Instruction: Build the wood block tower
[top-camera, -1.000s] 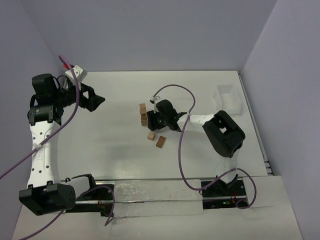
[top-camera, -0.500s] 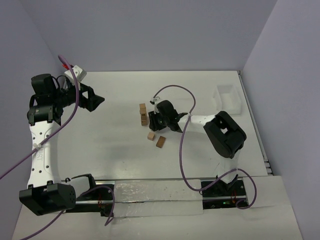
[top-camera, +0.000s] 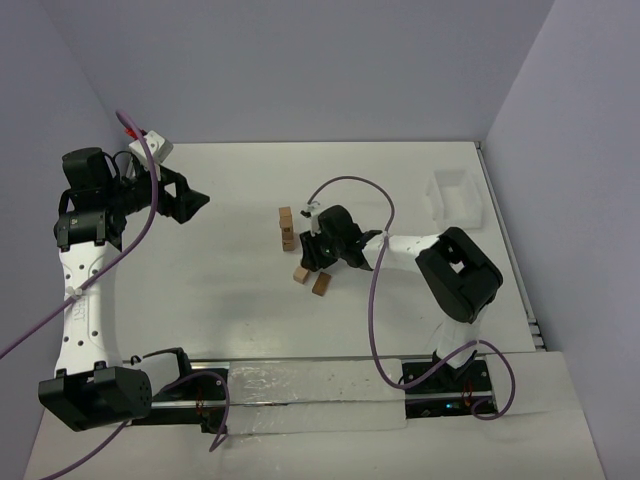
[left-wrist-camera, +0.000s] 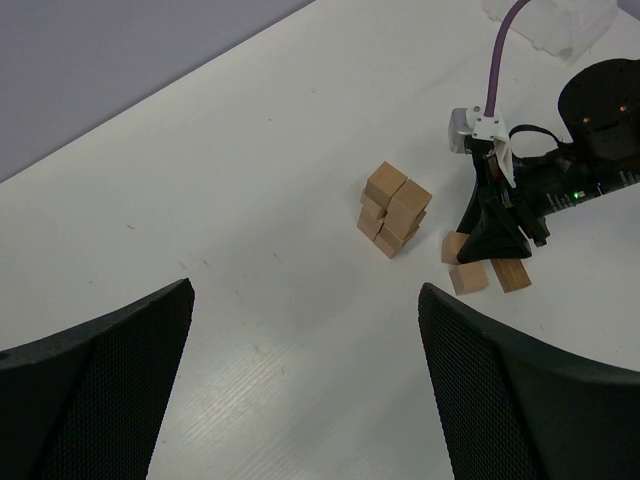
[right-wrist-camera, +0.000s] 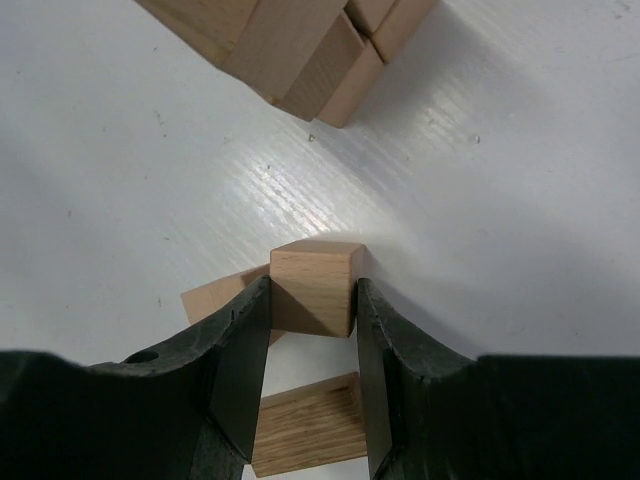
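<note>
Two fingers of the right gripper clamp opposite sides of one wood block, right by two loose blocks on the white table. The tower stands just beside them. The left gripper hangs wide open, well apart.

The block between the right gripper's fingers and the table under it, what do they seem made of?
The block looks like plain unfinished light wood: matte tan faces, faint grain. The table seems white laminate or painted board, semi-glossy: fine parallel ridges catch a bright sheen; exact material unclear.
</note>
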